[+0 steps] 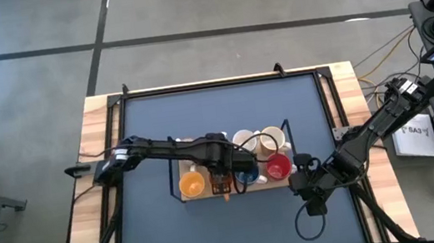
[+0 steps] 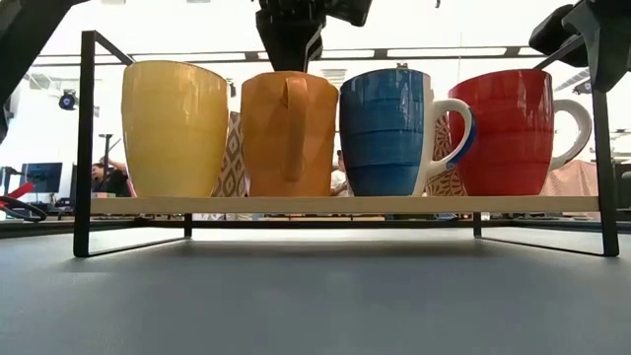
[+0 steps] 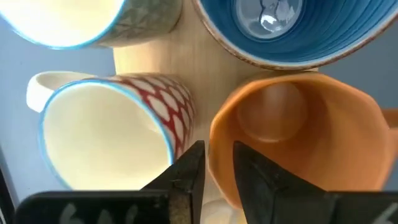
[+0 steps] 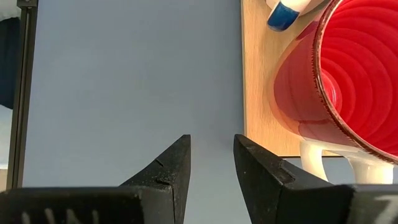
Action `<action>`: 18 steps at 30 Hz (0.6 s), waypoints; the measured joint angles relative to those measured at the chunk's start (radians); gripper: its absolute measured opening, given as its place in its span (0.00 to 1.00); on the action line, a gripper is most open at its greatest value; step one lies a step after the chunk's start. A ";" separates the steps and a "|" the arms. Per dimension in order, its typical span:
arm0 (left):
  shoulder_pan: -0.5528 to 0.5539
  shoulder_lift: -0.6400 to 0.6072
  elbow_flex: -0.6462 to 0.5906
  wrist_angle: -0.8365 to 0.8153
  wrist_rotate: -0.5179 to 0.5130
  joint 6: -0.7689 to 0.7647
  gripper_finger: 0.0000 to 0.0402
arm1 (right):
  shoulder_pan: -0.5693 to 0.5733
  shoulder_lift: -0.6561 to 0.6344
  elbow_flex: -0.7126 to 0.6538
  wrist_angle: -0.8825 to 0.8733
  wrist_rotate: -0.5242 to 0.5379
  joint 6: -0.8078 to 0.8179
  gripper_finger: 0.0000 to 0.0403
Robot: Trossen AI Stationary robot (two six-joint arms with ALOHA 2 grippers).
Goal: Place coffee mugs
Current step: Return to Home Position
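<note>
On the desk: a low black wire-frame shelf with a pale wooden board (image 2: 345,204) stands in the middle of the dark grey-blue desk (image 2: 315,306) and carries the mugs in two rows.
Front row: a glossy yellow ceramic mug (image 2: 175,128), a ribbed orange ceramic mug (image 2: 288,133), a ribbed blue mug with a white handle (image 2: 385,133) and a ribbed red mug with a white handle (image 2: 513,133) stand upright, side by side. They are packed close, probably so that all fit on the board.
Back row: a cream mug with a red lattice pattern (image 3: 106,134) stands beside a cream mug with a grey-green pattern (image 3: 62,18). A patterned cream mug (image 1: 273,138) closes the row's right end. The left arm hides part of this row.
Left gripper (image 3: 219,149): it hangs just above the orange mug's rim, jaws slightly parted and pinching nothing. That mug looks set down and freed.
Right gripper (image 4: 212,140): it hovers over bare desk just beside the shelf's right end, near the red mug, jaws a little spread and empty.
Task state: every mug in view rests on the board, so only the arms' retreat seems left.
</note>
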State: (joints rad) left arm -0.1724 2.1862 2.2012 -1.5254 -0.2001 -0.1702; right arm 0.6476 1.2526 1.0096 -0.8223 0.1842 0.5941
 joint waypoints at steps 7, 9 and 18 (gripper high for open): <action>-0.016 -0.022 0.081 -0.044 -0.035 -0.033 0.16 | 0.000 0.000 0.000 -0.002 0.001 -0.027 0.28; -0.029 -0.043 0.099 -0.045 -0.055 -0.026 0.16 | 0.000 0.000 0.000 -0.001 0.013 -0.052 0.28; -0.125 -0.276 0.033 -0.043 -0.236 -0.148 0.16 | -0.013 -0.062 -0.014 0.036 0.105 -0.137 0.28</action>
State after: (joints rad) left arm -0.2978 1.9105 2.2341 -1.5687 -0.4362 -0.3184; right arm 0.6350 1.1905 0.9954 -0.7861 0.2894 0.4568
